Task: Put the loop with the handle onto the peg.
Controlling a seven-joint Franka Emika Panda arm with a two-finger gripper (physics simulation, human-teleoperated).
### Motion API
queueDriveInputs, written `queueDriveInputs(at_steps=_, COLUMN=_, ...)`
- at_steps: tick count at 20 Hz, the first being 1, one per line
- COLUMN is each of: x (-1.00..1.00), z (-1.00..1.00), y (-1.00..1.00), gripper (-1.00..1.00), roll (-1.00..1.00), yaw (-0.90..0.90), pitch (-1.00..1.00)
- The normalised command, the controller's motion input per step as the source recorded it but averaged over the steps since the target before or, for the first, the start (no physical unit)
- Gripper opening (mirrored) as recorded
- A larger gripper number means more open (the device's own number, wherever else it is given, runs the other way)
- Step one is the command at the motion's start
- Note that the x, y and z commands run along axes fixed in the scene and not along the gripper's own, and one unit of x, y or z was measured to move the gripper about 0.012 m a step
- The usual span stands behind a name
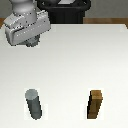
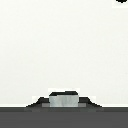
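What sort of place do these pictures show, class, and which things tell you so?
Probably a simulated robot test bench: a plain white table holding only a gray peg and a brown wooden block, with a robot arm over it.

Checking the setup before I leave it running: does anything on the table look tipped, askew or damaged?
Nothing stands out. The peg and the brown wooden block both stand upright and apart on the white table, undamaged. The gripper sits at the far side; the loop itself is not clearly identifiable in either view.
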Motion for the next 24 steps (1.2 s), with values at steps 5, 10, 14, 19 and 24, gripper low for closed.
queueDriveInputs(at_steps=5, x=0.00, z=0.00, y=0.00, gripper=-1.00, roll=0.00, yaw=1.00, pitch=0.00)
queueDriveInputs(at_steps=10, x=0.00, z=0.00, y=0.00, gripper=-1.00, roll=0.00, yaw=0.98, pitch=0.00)
queueDriveInputs(at_steps=14, x=0.00, z=0.00, y=0.00, gripper=-1.00, roll=0.00, yaw=1.00, pitch=0.00)
queueDriveInputs(at_steps=19, x=0.00, z=0.00, y=0.00, gripper=-1.00, roll=0.00, yaw=0.98, pitch=0.00)
queueDriveInputs(at_steps=24, x=0.00, z=0.00, y=-0.20, gripper=-1.00, roll=0.00, yaw=0.53, pitch=0.00)
